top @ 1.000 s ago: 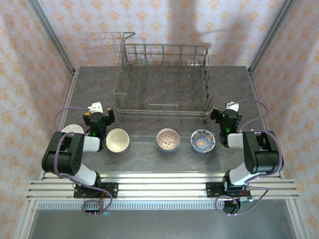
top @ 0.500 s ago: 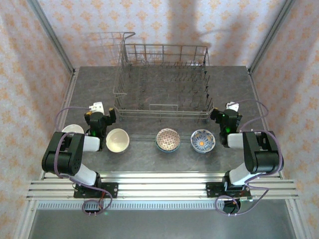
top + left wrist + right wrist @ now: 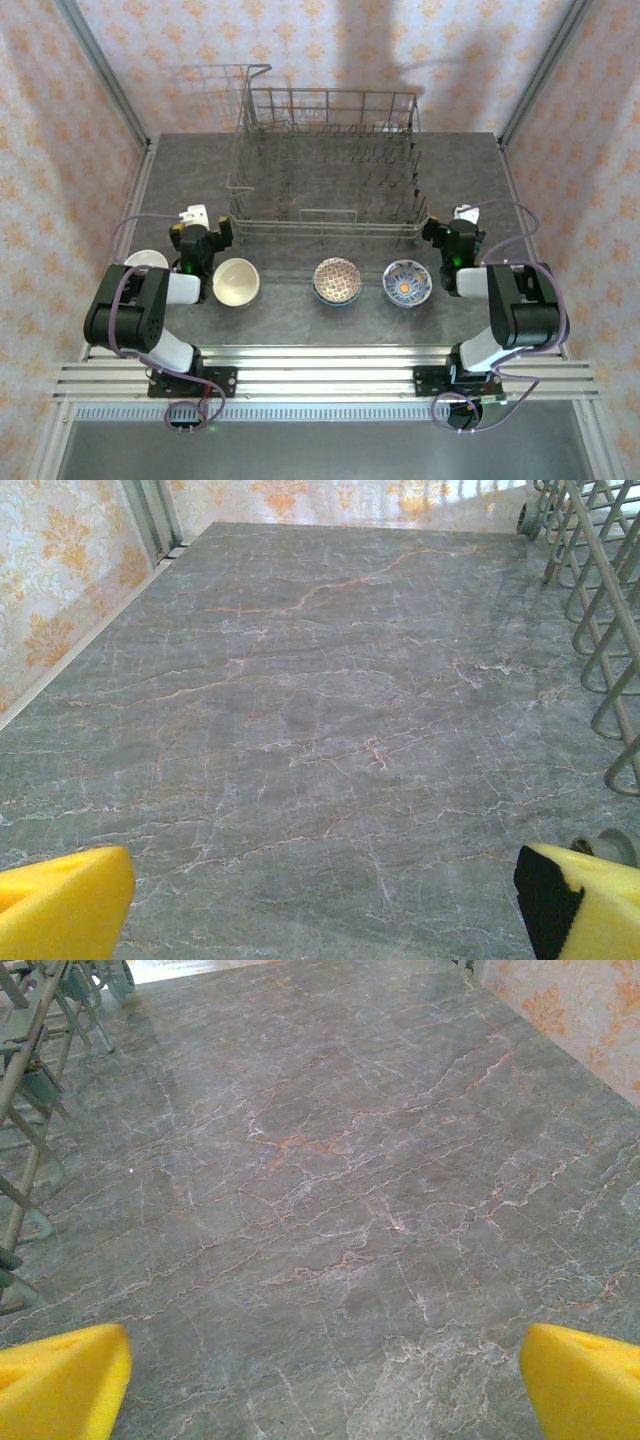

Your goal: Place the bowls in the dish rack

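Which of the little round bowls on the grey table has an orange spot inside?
The blue-and-white ceramic bowl at the right end of the row. The patterned brown-red bowl beside it and the plain cream bowl further left show none.

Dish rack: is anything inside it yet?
The dish rack holds just its upright tines, with table seen through the wires. All four bowls sit on the table in front; the left arm partly covers the leftmost bowl.

The left gripper [image 3: 320, 920] hangs with yellow fingertips [image 3: 60, 905] spread wide above the grey marbled table [image 3: 300, 700], beside the wire loops of the dish rack [image 3: 611, 575] at right.
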### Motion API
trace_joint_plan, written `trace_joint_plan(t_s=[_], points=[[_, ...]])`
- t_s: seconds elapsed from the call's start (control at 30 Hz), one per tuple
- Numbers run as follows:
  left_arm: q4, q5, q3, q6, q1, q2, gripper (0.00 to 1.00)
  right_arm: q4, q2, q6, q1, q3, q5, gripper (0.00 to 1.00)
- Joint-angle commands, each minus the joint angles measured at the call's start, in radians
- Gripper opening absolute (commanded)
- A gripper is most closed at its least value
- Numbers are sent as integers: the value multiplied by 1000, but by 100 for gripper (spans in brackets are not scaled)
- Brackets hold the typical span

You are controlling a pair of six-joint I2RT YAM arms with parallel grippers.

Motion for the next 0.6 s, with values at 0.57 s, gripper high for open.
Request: trace_joint_plan(t_s=[0.57], points=[[-607,-218,112,-101,8,-626,99,-792,-444,58,4,329,144,99]])
